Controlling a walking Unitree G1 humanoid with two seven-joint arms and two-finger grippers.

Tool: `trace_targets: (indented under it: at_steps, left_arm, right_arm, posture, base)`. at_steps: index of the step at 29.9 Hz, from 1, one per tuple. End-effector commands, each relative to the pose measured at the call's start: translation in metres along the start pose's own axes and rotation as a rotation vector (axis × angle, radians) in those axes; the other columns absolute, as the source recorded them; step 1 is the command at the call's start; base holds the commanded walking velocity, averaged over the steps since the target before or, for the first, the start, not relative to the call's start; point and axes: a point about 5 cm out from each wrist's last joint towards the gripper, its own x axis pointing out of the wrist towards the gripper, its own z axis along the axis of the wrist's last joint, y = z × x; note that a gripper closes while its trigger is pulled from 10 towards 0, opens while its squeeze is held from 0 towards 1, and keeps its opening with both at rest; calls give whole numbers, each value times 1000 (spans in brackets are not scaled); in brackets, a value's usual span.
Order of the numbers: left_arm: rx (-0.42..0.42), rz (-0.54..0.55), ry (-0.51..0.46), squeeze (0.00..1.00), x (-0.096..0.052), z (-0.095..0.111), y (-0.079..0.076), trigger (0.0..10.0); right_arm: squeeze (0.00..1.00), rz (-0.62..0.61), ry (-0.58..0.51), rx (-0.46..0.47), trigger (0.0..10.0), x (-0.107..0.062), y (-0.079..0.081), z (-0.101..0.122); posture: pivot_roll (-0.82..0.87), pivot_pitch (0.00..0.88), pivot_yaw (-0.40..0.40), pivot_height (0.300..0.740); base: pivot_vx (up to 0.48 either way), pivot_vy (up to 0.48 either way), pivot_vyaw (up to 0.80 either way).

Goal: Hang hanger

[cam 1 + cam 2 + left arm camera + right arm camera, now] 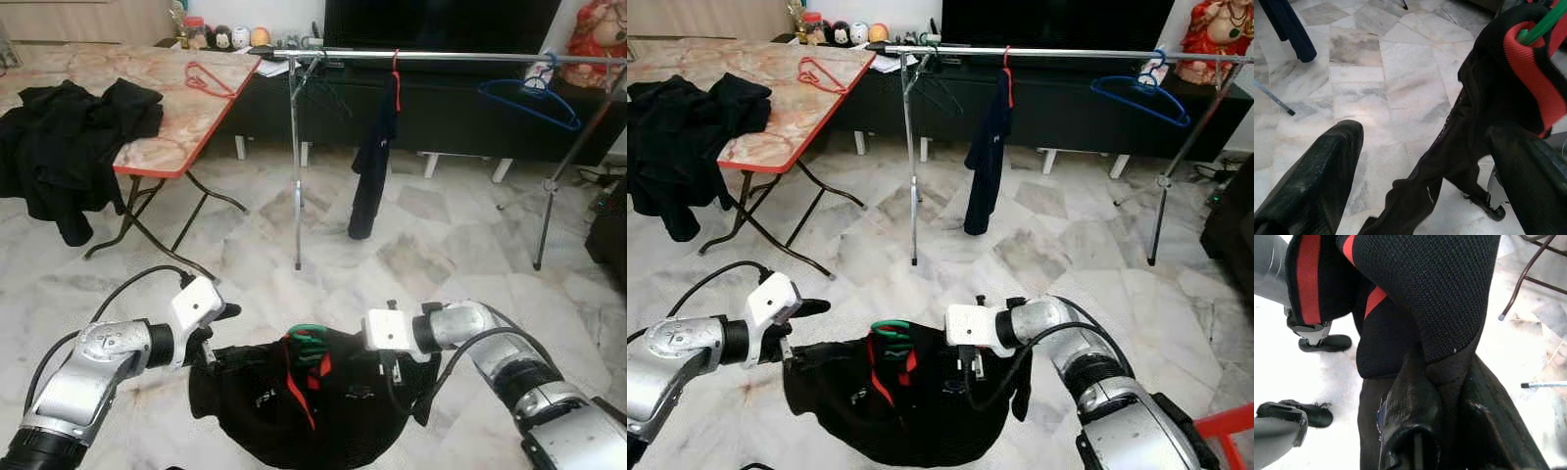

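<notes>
Marble floor (441,255) spreads across the room, and low over it the two arms hold a black garment (294,411) between them. The right gripper (1442,382) is pinched on a fold of the mesh fabric, its two fingers pressed onto the cloth at the garment's shoulder edge. The left gripper (1425,161) has its fingers spread; one finger lies against the dark cloth on the garment's other side, the other is out over bare floor, so I judge it is steadying the garment, not clamping it. Between the two grippers, a green hanger (308,343) sits in the red-trimmed neck of the garment, its hook poking up out of the collar. Soft cloth like this will sag and slide, and a grip on fabric alone gives little control of the hook; the stiff, light hanger is likely the better place to hold, close under the hook. Farther out stands the clothes rail (441,57), well apart from the robot, with a dark garment (372,166) hanging on a red hanger and an empty blue hanger (529,98) near its right end. To the left a folding table (167,98) carries a heap of black clothes (69,137) and a loose red hanger (201,78).
</notes>
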Motion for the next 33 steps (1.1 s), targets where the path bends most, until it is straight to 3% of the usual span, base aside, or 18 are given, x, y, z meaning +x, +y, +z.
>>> trace_targets:
  at_steps: [1,16,17,18,19,20,33]
  left_arm:
    - [25,-9,12,1000,-1,0,1,10000]
    - [55,-55,27,1000,14,-6,-4,10000]
    - [62,-51,23,918,17,-7,-5,10000]
    - [60,-58,22,541,18,-7,-6,10000]
    - [56,-65,21,541,19,-7,-7,10000]
    - [50,-73,20,0,20,-7,-8,10000]
    - [23,-170,17,0,27,-8,-18,10000]
  right_arm:
    - [0,-23,-2,-16,0,-3,-5,2]
    - [0,-11,-64,-45,0,-4,-7,11]
    - [0,-5,-74,-48,0,-3,-7,13]
    - [0,-3,-79,-51,0,-3,-8,14]
    - [0,-2,-82,-53,0,-3,-8,14]
    - [0,0,-86,-57,0,-3,-8,16]
    - [0,22,-161,-64,0,-1,-12,28]
  posture:
    - [76,1,-19,740]
    - [71,6,-9,740]
    - [71,6,-9,740]
    - [70,8,-11,740]
    - [70,8,-11,740]
    - [70,8,-11,740]
    - [66,10,-14,740]
  base:
    - [0,0,0]
    - [0,0,0]
    - [0,0,0]
    - [0,0,0]
    - [0,0,0]
    - [0,0,0]
    - [0,0,0]
